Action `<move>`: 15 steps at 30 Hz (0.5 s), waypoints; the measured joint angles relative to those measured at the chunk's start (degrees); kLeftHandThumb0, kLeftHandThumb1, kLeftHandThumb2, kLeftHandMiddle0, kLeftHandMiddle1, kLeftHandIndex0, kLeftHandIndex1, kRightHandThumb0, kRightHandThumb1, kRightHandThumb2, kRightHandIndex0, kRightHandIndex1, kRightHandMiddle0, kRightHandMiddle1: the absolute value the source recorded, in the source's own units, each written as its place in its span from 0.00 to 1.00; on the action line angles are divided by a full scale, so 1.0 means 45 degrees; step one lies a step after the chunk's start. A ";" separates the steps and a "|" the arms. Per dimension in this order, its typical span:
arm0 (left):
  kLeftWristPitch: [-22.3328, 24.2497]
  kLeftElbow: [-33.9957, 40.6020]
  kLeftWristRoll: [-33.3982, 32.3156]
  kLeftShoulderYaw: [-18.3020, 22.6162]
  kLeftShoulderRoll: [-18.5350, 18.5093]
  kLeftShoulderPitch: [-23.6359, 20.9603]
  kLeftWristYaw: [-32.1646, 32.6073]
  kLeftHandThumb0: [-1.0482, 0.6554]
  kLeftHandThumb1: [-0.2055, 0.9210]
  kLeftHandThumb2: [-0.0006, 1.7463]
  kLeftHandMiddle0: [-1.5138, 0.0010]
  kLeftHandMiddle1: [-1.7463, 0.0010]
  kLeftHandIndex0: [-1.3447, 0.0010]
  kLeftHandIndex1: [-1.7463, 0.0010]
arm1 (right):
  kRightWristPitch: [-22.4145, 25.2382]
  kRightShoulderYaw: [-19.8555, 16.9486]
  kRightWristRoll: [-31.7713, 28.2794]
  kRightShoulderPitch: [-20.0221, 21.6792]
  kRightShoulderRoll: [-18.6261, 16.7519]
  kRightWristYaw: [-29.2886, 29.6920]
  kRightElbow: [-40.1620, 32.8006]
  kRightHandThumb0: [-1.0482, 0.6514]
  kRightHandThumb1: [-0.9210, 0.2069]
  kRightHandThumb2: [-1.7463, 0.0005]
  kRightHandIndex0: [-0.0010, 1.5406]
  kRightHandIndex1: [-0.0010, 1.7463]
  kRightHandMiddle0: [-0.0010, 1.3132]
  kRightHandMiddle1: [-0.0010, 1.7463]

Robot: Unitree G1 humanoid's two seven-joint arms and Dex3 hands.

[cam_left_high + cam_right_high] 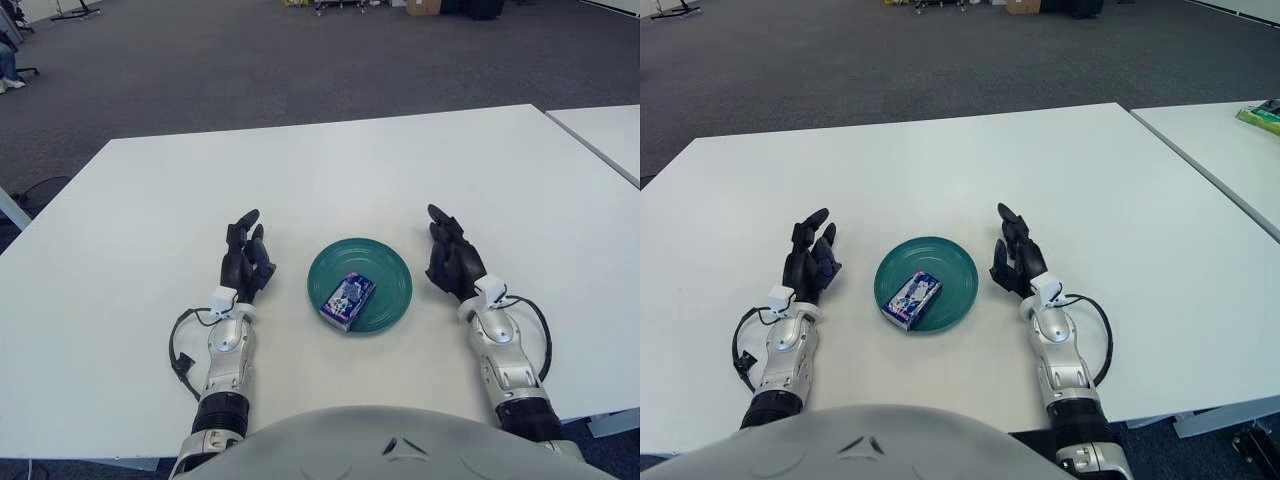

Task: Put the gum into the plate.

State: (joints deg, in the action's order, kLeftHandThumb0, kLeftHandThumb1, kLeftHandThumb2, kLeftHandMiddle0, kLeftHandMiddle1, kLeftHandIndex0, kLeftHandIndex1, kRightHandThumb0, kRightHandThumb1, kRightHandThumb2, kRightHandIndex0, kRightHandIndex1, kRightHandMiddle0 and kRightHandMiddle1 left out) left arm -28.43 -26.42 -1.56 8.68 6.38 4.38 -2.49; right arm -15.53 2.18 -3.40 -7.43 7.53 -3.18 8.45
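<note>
A small rectangular gum pack (347, 299), printed in blue and white, is seen lying inside the round, shallow teal plate (391, 270), a little toward its near-left part. The plate is set on a smooth white table (150, 200) in a room floored with dark grey carpet (250, 60), and a second white table (605, 130) is seen off to the right. The left hand (246, 262) is shown just left of the plate and the right hand (453, 262) just right of it, both with black fingers relaxed and extended, nothing being held.
</note>
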 measured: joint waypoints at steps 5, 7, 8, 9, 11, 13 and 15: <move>0.0027 0.0341 0.0038 -0.0084 0.0026 0.0199 0.0064 0.16 1.00 0.52 0.83 1.00 1.00 0.67 | -0.0026 -0.0077 -0.0007 -0.0427 -0.0269 0.0099 -0.0296 0.12 0.00 0.40 0.07 0.01 0.00 0.19; 0.0042 0.0576 0.0056 -0.0167 0.0048 0.0356 0.0065 0.16 1.00 0.52 0.83 1.00 1.00 0.67 | -0.0029 -0.0082 -0.0013 -0.0606 -0.0374 0.0099 -0.0472 0.12 0.00 0.40 0.07 0.01 0.00 0.19; 0.0046 0.0700 0.0068 -0.0205 0.0061 0.0449 0.0068 0.16 1.00 0.52 0.83 1.00 1.00 0.67 | -0.0028 -0.0081 -0.0013 -0.0674 -0.0418 0.0099 -0.0539 0.12 0.00 0.40 0.07 0.01 0.00 0.19; 0.0050 0.0860 0.0085 -0.0255 0.0076 0.0563 0.0074 0.16 1.00 0.52 0.83 1.00 1.00 0.68 | -0.0027 -0.0084 -0.0014 -0.0738 -0.0474 0.0100 -0.0607 0.12 0.00 0.41 0.06 0.00 0.00 0.19; 0.0063 0.1147 0.0125 -0.0345 0.0109 0.0800 0.0092 0.17 1.00 0.53 0.84 1.00 1.00 0.68 | -0.0027 -0.0091 -0.0014 -0.0879 -0.0564 0.0102 -0.0730 0.13 0.00 0.41 0.06 0.00 0.00 0.18; 0.0081 0.1459 0.0122 -0.0476 0.0107 0.1083 0.0110 0.16 1.00 0.53 0.84 1.00 1.00 0.68 | -0.0027 -0.0078 -0.0013 -0.1054 -0.0647 0.0102 -0.0853 0.13 0.00 0.41 0.07 0.00 0.00 0.18; 0.0090 0.1767 0.0122 -0.0610 0.0087 0.1371 0.0141 0.16 1.00 0.53 0.85 1.00 1.00 0.68 | -0.0029 -0.0063 -0.0011 -0.1168 -0.0767 0.0107 -0.0947 0.14 0.00 0.42 0.07 0.01 0.00 0.18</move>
State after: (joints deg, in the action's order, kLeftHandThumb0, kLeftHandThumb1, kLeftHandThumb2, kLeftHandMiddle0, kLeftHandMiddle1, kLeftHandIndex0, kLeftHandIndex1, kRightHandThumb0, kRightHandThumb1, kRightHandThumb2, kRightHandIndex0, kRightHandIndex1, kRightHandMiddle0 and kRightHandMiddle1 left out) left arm -28.02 -18.47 -1.01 5.93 6.77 10.55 -1.85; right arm -15.66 1.90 -3.45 -12.69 4.08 -2.70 4.19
